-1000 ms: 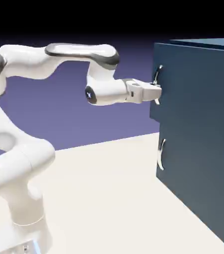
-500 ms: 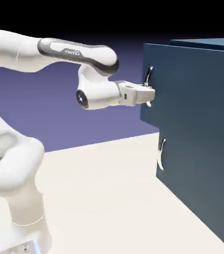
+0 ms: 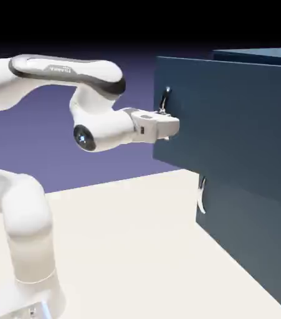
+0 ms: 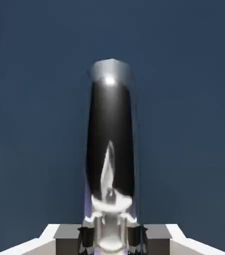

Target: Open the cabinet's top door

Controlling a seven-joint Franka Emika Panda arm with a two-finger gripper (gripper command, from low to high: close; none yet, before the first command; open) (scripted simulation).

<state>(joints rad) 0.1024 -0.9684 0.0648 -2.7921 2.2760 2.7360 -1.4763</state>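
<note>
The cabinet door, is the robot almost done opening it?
Partly. The gripper is shut on the silver handle, and the top door already juts out from the cabinet past the lower panel. The pull is in hand. Left to do: swing the door wider.

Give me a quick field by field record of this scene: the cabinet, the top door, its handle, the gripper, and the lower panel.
cabinet: large navy box on the exterior view's right, on a pale table
top door: upper panel, swung partly out from the cabinet's front
top handle: curved silver bar, clamped at its lower end
gripper: shut on the top handle, arm level, reaching from the left
lower panel: flush and closed, its silver handle untouched
task state: door partly open
</note>
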